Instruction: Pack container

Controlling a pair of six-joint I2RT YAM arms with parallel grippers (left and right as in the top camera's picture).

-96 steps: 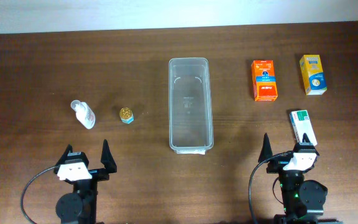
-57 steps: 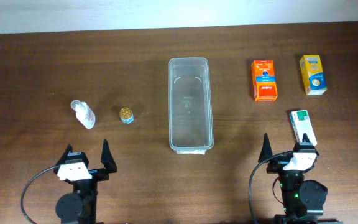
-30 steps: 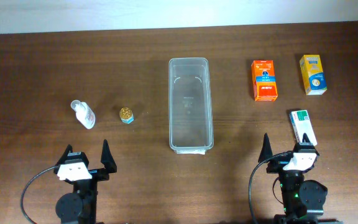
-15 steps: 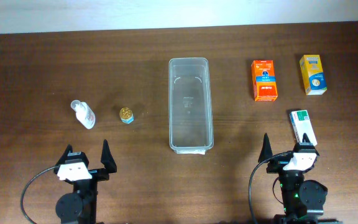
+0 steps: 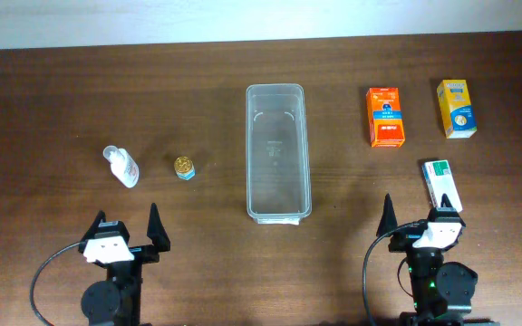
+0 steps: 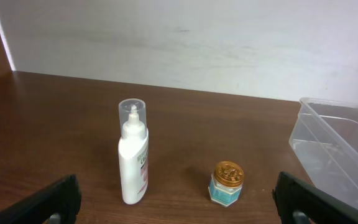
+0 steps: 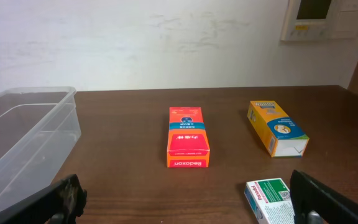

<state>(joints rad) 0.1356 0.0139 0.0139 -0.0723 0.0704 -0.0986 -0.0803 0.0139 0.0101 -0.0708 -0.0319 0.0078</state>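
The clear plastic container (image 5: 278, 150) lies empty in the middle of the table; it also shows in the left wrist view (image 6: 340, 146) and the right wrist view (image 7: 23, 137). Left of it stand a white bottle (image 5: 120, 166) (image 6: 133, 155) and a small gold-lidded jar (image 5: 184, 167) (image 6: 227, 182). Right of it lie an orange box (image 5: 385, 117) (image 7: 188, 136), a yellow box (image 5: 456, 109) (image 7: 277, 128) and a green-and-white box (image 5: 441, 182) (image 7: 270, 199). My left gripper (image 5: 125, 229) (image 6: 179, 202) is open and empty at the front left. My right gripper (image 5: 415, 217) (image 7: 185, 202) is open and empty at the front right.
The brown wooden table runs to a white wall at the back. A wall panel (image 7: 316, 18) hangs at the upper right of the right wrist view.
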